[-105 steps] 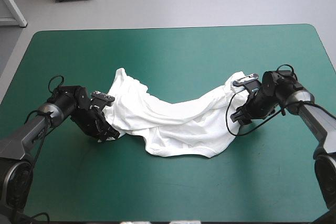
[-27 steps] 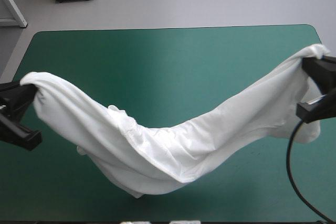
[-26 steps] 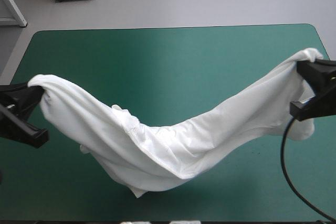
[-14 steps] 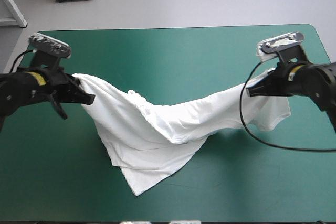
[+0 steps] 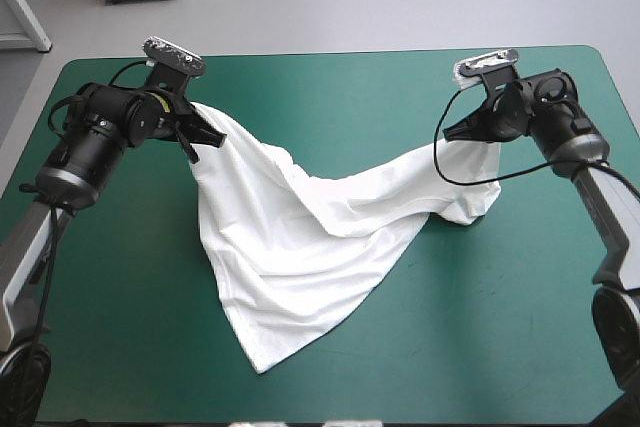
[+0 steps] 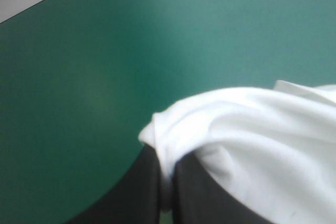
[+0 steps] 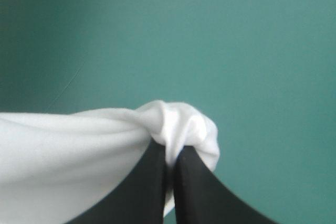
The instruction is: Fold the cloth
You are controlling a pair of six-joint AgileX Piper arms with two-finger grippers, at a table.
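At the upper left of the high view, the left gripper [image 5: 207, 133] hangs above the teal-green cover [image 5: 330, 82], its 2 black fingers clamped on one end of the white T-shirt [image 5: 300, 237]. From that grip the cloth falls down the frame in a broad sheet that narrows to a point at the lower middle, near the table's near edge, where it lies on the cover. Across the centre of the frame the upper hem sags in a shallow curve, creased lengthwise, then climbs to the upper right. There the right gripper [image 5: 456, 131] holds the other end, its jaws pressed together on the fabric, and a short fold droops beneath it down to the cover.

Seen from the left wrist, the left gripper [image 6: 166, 169] has its fingers [image 6: 137, 195] all but closed, a thin strip of T-shirt [image 6: 252, 129] between them; the cloth bunches over the tips and spreads away across 1 finger. Bare cover [image 6: 105, 51] lies ahead.

Seen from the right wrist, the right gripper [image 7: 170, 162] shows 2 fingers [image 7: 149, 184] meeting in a narrow arch. A small knot of T-shirt [image 7: 79, 150] bulges over the tips and trails off to 1 side, with cover [image 7: 220, 35] beyond.
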